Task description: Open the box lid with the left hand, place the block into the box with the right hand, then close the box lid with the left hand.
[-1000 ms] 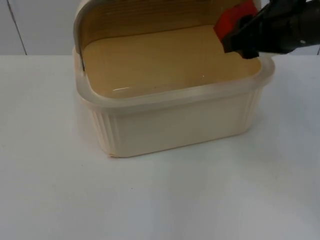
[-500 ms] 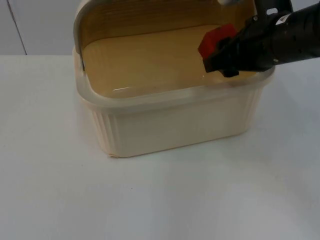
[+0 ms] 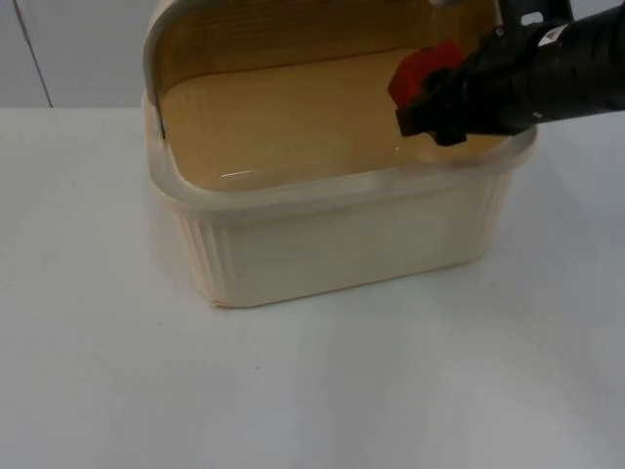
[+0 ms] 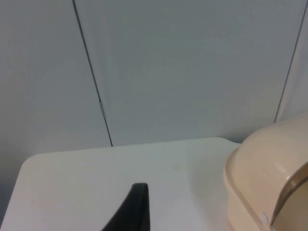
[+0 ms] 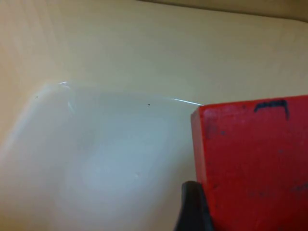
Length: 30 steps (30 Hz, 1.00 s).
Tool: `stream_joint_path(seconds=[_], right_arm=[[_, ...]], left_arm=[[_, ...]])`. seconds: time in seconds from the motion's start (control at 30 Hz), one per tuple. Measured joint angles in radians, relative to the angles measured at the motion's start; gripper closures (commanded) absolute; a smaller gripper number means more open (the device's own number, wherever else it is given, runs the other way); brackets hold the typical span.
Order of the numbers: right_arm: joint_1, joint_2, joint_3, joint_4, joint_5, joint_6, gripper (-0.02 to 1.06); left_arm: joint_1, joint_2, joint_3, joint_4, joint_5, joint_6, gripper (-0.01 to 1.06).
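A cream plastic box (image 3: 332, 239) stands on the white table with its lid (image 3: 293, 29) swung up at the back, so the inside lies open. My right gripper (image 3: 422, 103) reaches in over the box's right rim and is shut on a red block (image 3: 422, 70), held above the box floor. In the right wrist view the red block (image 5: 252, 163) is close up over the pale box floor (image 5: 110, 144), with a black fingertip (image 5: 192, 207) beside it. The left wrist view takes in a black fingertip (image 4: 134, 209), the table and a corner of the box (image 4: 264, 183).
White table top (image 3: 312, 391) spreads in front of and to both sides of the box. A grey partition wall (image 3: 78, 49) closes the table at the back. The right arm (image 3: 566, 73) lies across the box's right rear corner.
The right gripper carried the red block from the box's right rear corner leftward and down into the box opening. Over the last half second it barely moved.
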Motion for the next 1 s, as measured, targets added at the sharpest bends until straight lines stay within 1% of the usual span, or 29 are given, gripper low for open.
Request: stream_joint_path(seconds=[0.03, 0.07, 0.1, 0.17, 0.23, 0.3, 0.37, 0.4, 0.57, 0.6, 0.73, 0.77, 0.9, 0.93, 1.0], right_arm=[[0.000, 0.000, 0.000, 0.000, 0.000, 0.002, 0.77], [0.000, 0.000, 0.000, 0.000, 0.000, 0.002, 0.68], [0.000, 0.000, 0.000, 0.000, 0.000, 0.002, 0.55], [0.000, 0.000, 0.000, 0.000, 0.000, 0.004, 0.24], [0.000, 0.000, 0.000, 0.002, 0.000, 0.004, -0.01], [0.000, 0.000, 0.000, 0.002, 0.010, 0.004, 0.00], [0.000, 0.000, 0.000, 0.000, 0.051, 0.004, 0.00], [0.000, 0.000, 0.000, 0.000, 0.051, 0.004, 0.00], [0.000, -0.049, 0.000, 0.000, 0.168, 0.004, 0.00], [0.000, -0.049, 0.000, 0.000, 0.168, 0.004, 0.00], [0.000, -0.127, 0.000, 0.000, 0.313, 0.004, 0.00], [0.000, -0.127, 0.000, 0.000, 0.313, 0.004, 0.00], [0.000, -0.206, 0.000, -0.008, 0.503, 0.010, 0.00], [0.000, -0.206, 0.000, -0.008, 0.503, 0.010, 0.00], [0.000, -0.240, 0.000, -0.058, 0.588, 0.063, 0.00]], left_arm=[[0.000, 0.000, 0.000, 0.000, 0.000, 0.000, 0.01], [0.000, 0.000, 0.000, 0.000, 0.000, 0.000, 0.01], [0.000, 0.000, 0.000, 0.000, 0.000, 0.000, 0.01], [0.000, 0.000, 0.000, 0.000, 0.000, 0.000, 0.01], [0.000, 0.000, 0.000, 0.000, 0.000, 0.000, 0.01], [0.000, 0.000, 0.000, 0.000, 0.000, 0.000, 0.01], [0.000, 0.000, 0.000, 0.000, 0.000, 0.000, 0.01], [0.000, 0.000, 0.000, 0.000, 0.000, 0.000, 0.01], [0.000, 0.000, 0.000, 0.000, 0.000, 0.000, 0.01], [0.000, 0.000, 0.000, 0.000, 0.000, 0.000, 0.01], [0.000, 0.000, 0.000, 0.000, 0.000, 0.000, 0.01], [0.000, 0.000, 0.000, 0.000, 0.000, 0.000, 0.01], [0.000, 0.000, 0.000, 0.000, 0.000, 0.000, 0.01], [0.000, 0.000, 0.000, 0.000, 0.000, 0.000, 0.01], [0.000, 0.000, 0.000, 0.000, 0.000, 0.000, 0.01]])
